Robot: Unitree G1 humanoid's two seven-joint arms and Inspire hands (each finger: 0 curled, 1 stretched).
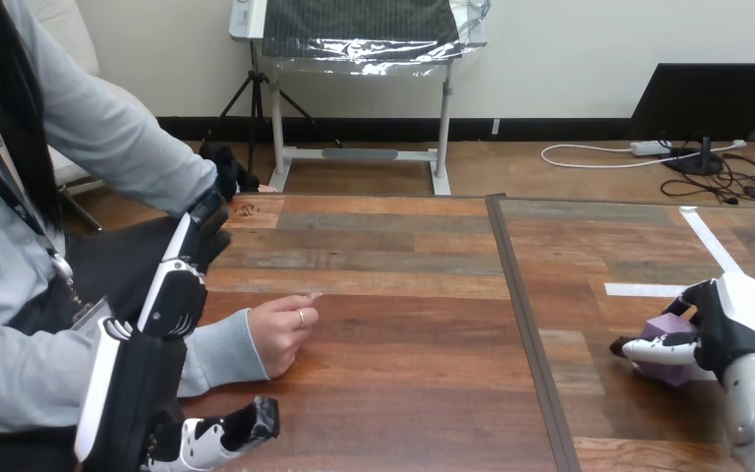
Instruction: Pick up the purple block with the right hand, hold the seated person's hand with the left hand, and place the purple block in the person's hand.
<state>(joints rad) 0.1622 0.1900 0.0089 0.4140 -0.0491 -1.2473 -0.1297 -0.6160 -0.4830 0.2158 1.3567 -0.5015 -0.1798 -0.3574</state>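
Purple cube-shaped block (670, 346) is at the right side of the brown wooden table (403, 393), well back from its front edge. It is clamped in the robot's black-and-white right hand (723, 324), with fingers curled behind its far side and one wrapped across its front face. Whether the block rests on the wood or is lifted just off it, I cannot tell. Well apart, at the left, the person's hand (280, 334) lies loosely curled on the table. The robot's left hand (152, 379) stands just beside that hand's grey sleeve, fingers straight and pointing away, thumb spread apart, gripping nothing.
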